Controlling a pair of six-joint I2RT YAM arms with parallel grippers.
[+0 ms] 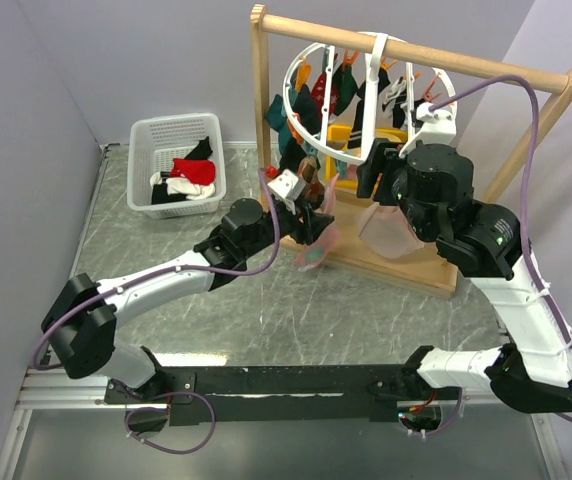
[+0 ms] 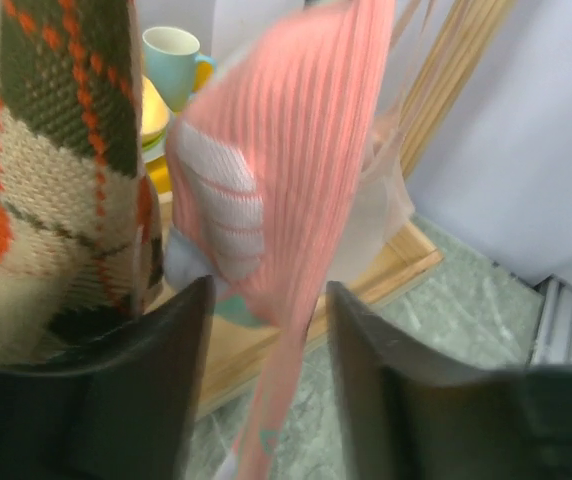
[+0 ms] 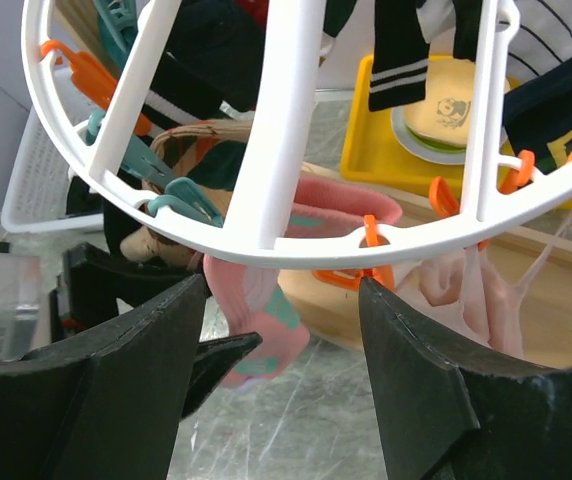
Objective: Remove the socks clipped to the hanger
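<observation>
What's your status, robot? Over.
Left tool open, straddling pink sock. Right tool open at hanger rim. Plaid sock crowds alongside.

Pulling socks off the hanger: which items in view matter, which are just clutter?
Job:
hanger
pink sock, between the fingers of the left gripper
plaid sock
right gripper, open at the ring

Lying about:
wooden frame
white basket holding loose socks
yellow tray
mug
</observation>
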